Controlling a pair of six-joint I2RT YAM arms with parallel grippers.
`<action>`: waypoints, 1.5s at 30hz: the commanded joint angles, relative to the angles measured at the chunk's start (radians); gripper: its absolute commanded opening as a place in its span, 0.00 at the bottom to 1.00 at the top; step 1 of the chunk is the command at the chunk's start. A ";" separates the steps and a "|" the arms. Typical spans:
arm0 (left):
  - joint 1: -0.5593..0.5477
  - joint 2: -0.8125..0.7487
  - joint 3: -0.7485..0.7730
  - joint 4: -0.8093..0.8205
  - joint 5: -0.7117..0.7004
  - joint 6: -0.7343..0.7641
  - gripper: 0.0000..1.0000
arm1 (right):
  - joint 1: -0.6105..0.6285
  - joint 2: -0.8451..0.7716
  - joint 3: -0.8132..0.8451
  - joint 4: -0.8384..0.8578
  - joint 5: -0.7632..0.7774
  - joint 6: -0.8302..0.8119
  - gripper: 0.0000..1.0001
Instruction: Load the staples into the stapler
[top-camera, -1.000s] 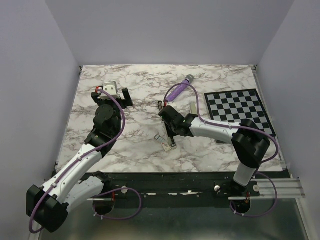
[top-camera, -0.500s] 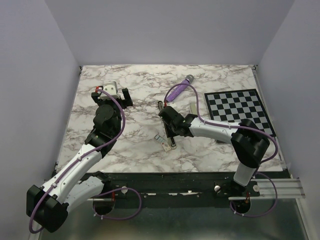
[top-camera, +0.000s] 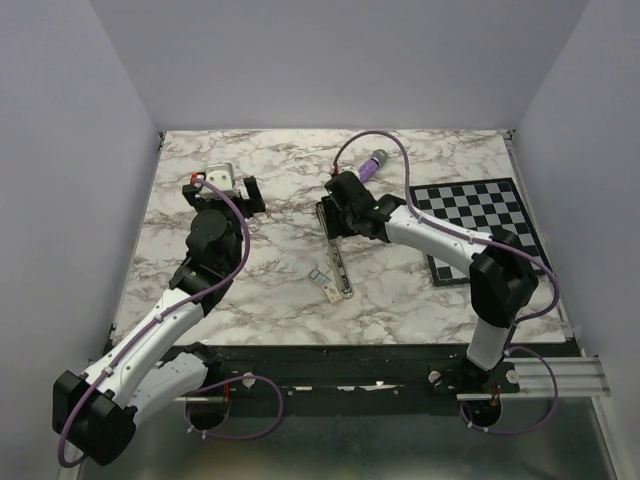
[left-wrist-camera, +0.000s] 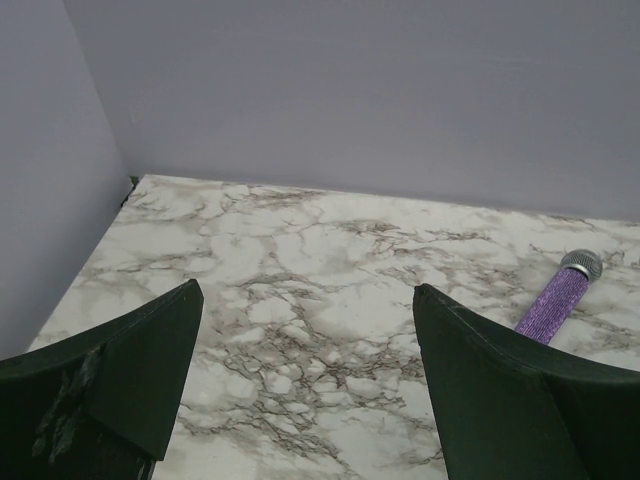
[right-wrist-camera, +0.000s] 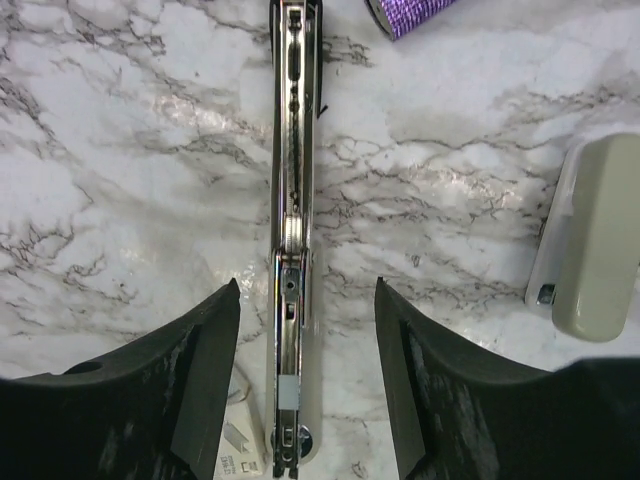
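Top view high overhead; wrist views low, close; all share table (top-camera: 270, 300)

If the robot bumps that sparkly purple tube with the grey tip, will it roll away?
Probably. The sparkly purple tube looks round and lies on its side on the smooth marble table, so a sideways nudge would likely roll it. Its glittery skin looks rough, so it probably won't slip much. It seems stiff.

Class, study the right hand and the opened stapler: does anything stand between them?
Nothing visible does. The right hand is open directly over the stapler, and no object lies across the stapler's rail.
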 joint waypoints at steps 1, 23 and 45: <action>-0.005 -0.016 -0.008 0.019 0.008 0.002 0.94 | -0.036 0.084 0.087 -0.085 -0.073 -0.052 0.64; -0.042 0.096 0.121 -0.313 0.197 -0.346 0.94 | -0.087 0.571 0.665 -0.254 -0.064 -0.145 0.69; -0.277 0.476 0.084 -0.439 0.381 -0.786 0.96 | -0.116 0.480 0.560 -0.077 -0.027 -0.155 0.11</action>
